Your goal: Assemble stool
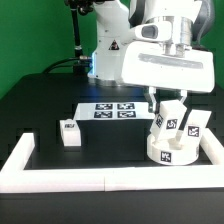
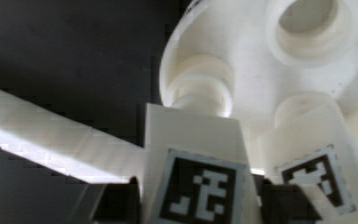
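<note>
Exterior view: on the black table (image 1: 110,145) the round white seat (image 1: 150,150) lies flat at about 4 o'clock from the marker board (image 1: 110,110), close to the border wall (image 1: 60,180) on the exterior view's right. Two leg blocks stand on the seat. The middle leg block (image 1: 167,122) rises near the seat's centre with its tag facing the camera, and the outer leg block (image 1: 192,125) leans at about 2 o'clock from the seat's centre. The gripper (image 1: 167,106) hangs straight down over the seat, its jaws clamped on the upper end of the middle leg block. The loose leg block (image 1: 68,133) sits alone on the table at about 8 o'clock from the marker board, well apart from the seat and inside the wall. Wrist view: the seat (image 2: 318,60) fills much of the frame, showing round recesses in its face. The middle leg block (image 2: 194,150) runs from the camera to the seat, its far end meeting a round socket there and its tag close to the lens. The outer leg block (image 2: 327,180) lies just beside it, tag partly cut off. The gripper's dark fingers show at the bottom, on either side of the middle leg block. The border wall (image 2: 51,130) crosses the dark table beyond the seat's edge.
</note>
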Robot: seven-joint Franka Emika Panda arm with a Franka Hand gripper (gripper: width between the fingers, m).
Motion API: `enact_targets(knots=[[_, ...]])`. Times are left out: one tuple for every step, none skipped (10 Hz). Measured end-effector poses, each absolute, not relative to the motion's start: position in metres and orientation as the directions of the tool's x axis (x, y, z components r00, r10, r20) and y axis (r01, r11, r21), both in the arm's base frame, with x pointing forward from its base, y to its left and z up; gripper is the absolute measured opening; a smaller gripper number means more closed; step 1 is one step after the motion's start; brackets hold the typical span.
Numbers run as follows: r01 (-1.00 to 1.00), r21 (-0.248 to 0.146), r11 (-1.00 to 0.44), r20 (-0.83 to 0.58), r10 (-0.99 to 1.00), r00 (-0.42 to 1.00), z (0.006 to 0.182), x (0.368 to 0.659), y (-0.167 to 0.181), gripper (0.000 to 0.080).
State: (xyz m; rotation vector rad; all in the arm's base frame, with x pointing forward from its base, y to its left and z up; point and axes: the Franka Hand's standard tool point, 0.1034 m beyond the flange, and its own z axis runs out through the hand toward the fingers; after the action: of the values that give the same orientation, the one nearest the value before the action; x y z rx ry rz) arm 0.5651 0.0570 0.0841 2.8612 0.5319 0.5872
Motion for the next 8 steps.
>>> enact_targets(knots=[[0.309, 0.242, -0.920, 0.354, 0.380, 0.854, 0.0818, 0.5653, 0.0562, 0.0321], [0.312, 0.252, -0.916, 0.362, 0.388, 0.848, 0.0755, 0.5637, 0.0555, 0.0321], [0.312, 0.266, -0.912, 0.392, 0.398, 0.829, 0.0748, 0.5666, 0.0565, 0.0321], [0.312, 0.272, -0.911, 0.403, 0.402, 0.822, 0.0742, 0.5678, 0.0566, 0.0321], [0.312, 0.272, -0.910, 0.403, 0.402, 0.822, 0.0742, 0.5678, 0.0563, 0.0321], [0.312, 0.272, -0.910, 0.403, 0.402, 0.822, 0.0742, 0.5678, 0.0564, 0.0321], [0.312, 0.272, -0.910, 0.403, 0.402, 0.822, 0.0741, 0.5678, 0.0564, 0.0323], [0.312, 0.272, -0.910, 0.402, 0.402, 0.822, 0.0740, 0.5677, 0.0564, 0.0323]])
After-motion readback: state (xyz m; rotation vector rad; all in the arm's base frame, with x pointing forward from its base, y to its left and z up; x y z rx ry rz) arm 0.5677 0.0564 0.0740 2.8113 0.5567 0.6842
